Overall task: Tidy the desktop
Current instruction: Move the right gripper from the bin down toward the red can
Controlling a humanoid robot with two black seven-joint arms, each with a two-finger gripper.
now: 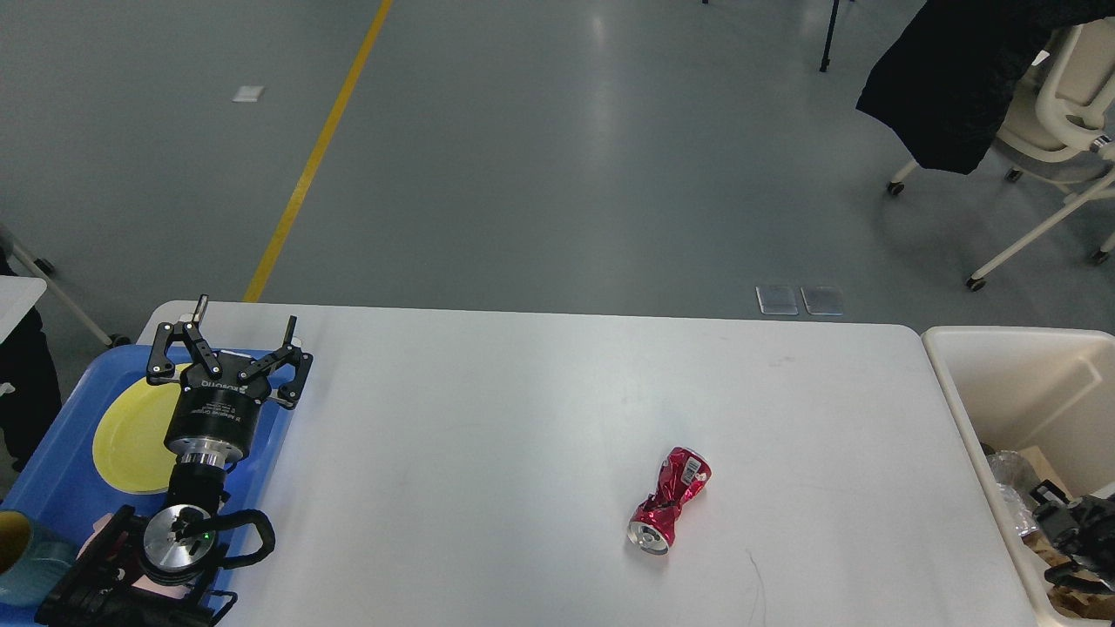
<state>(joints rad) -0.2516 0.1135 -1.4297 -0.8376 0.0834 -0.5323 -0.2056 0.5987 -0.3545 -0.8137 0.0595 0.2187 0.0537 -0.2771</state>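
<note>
The white desktop (523, 418) fills the middle of the head view. A crushed red drink can (669, 512) lies on its side on the desktop, right of centre and near the front. My left gripper (246, 315) is open and empty, held above the blue tray's right edge at the far left, far from the can. My right gripper (1067, 533) shows only as a small dark part at the right edge, over the inside of the cream bin; its fingers cannot be told apart.
A blue tray (52, 488) at the left holds a yellow plate (131, 435) and a teal mug (22, 562). A cream bin (1002, 366) at the table's right end holds foil and brown paper. A chair with a black coat (958, 78) stands on the floor far right.
</note>
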